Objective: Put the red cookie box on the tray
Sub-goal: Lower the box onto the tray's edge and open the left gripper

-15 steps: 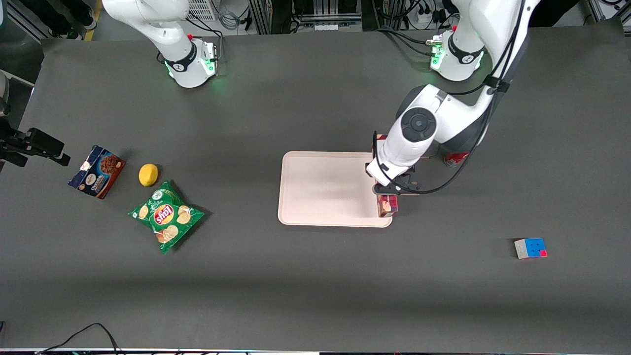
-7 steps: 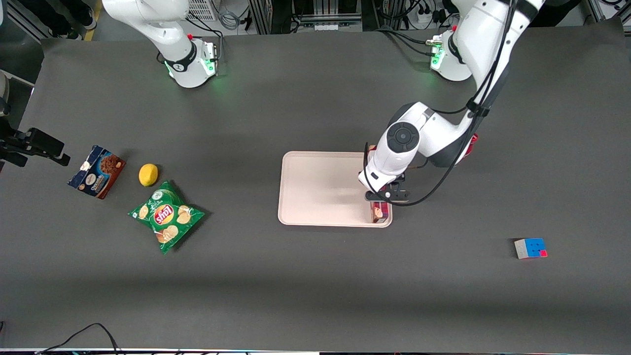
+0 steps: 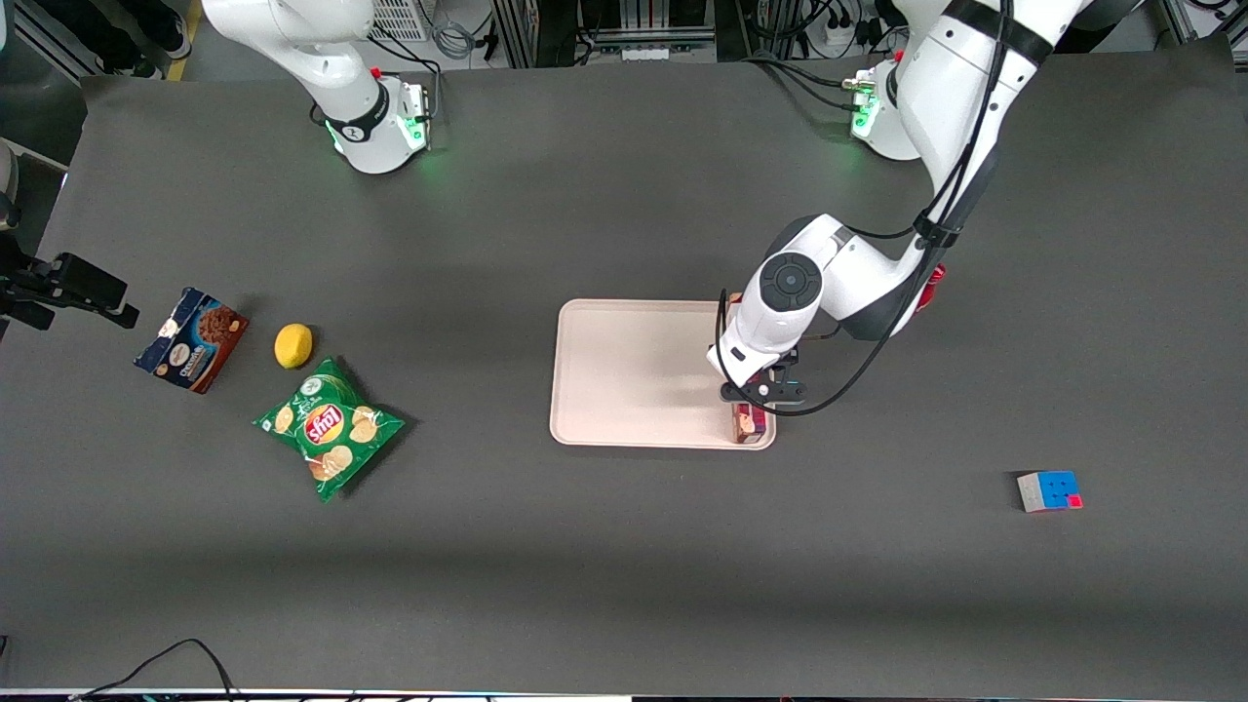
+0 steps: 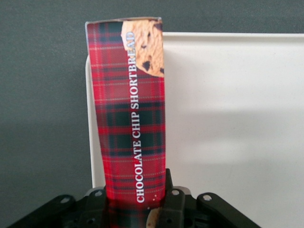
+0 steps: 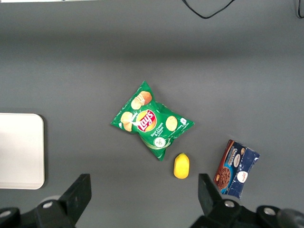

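Red cookie box point(image 4: 130, 114) runs along the tray point(image 3: 624, 370) rim at the working arm's end, bare tray alongside; gripper point(image 3: 756, 395) clamped on it, wrist angled down

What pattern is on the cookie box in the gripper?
Red plaid with dark green stripes on the cookie box, held by the gripper over the tray; wrist view.

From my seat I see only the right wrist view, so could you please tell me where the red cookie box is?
Observer: The left arm's hand is shut on the red cookie box, over the tray.
Operator: Which part of it?
Observer: Along its short edge toward the working arm's end, reaching the corner nearer the front camera.
Operator: Has it landed?
Observer: I cannot tell; its long side lines up with the rim.
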